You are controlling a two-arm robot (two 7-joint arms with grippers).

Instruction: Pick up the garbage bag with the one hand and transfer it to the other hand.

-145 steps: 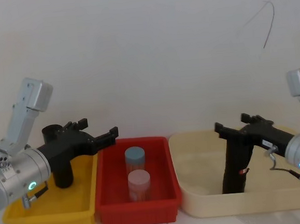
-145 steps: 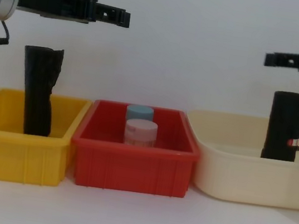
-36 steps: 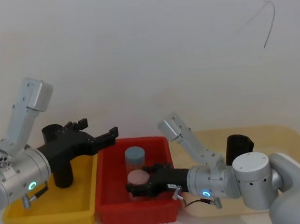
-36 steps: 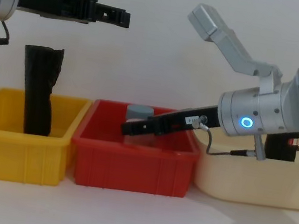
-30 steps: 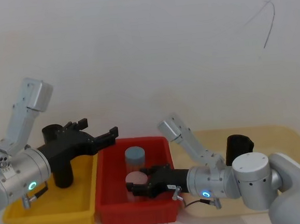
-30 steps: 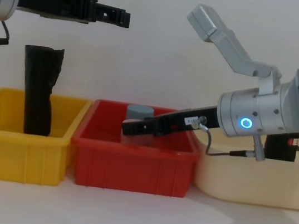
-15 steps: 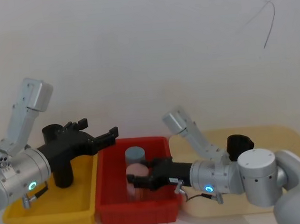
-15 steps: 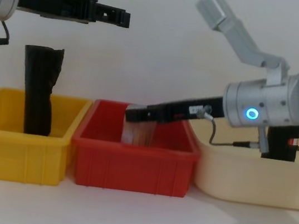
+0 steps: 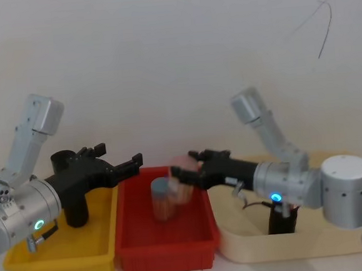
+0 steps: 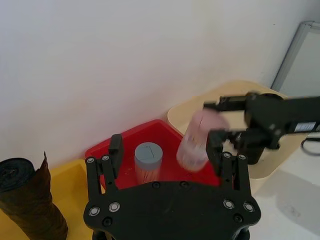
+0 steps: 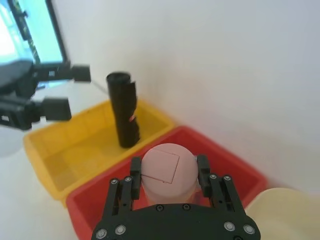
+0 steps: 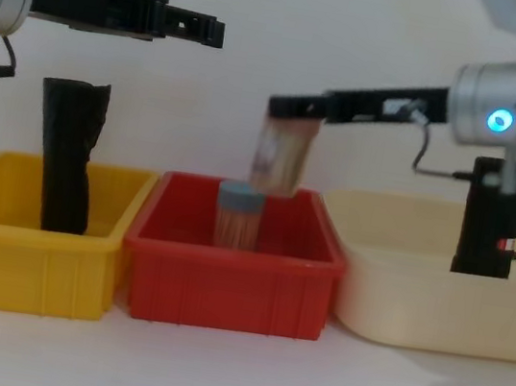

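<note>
Since half a second ago my right end effector (image 9: pixel 183 173) has been rising out of the red bin (image 9: pixel 165 253), and it is now carrying the pink-lidded jar (image 9: pixel 182 178) above that bin's rim. From the head camera, I am seeing its fingers closed on the jar just above the blue-lidded jar (image 9: pixel 163 199), which is standing in the red bin. My left end effector (image 9: pixel 120 156) is hanging spread wide and holding nothing over the yellow bin (image 9: pixel 60 267), where the ragged black roll (image 9: pixel 76 209) is standing. The garbage bag (image 9: pixel 281 218) is standing upright in the cream tray (image 9: pixel 240 247), partly behind my right wrist. Through the left wrist camera, my left fingers are gaping apart with nothing between them, and farther off the pink-lidded jar is tilting in my right end effector's grip above the red bin. Through the right wrist camera, my right fingers are pressing on both sides of the pink-lidded jar. From the chest camera, the jar is hanging tilted over the blue-lidded one, clear of it, and the garbage bag is standing at the right in the cream tray with its red mark low on its side, while all three containers are sitting side by side on the bench (image 12: pixel 212 371).
</note>
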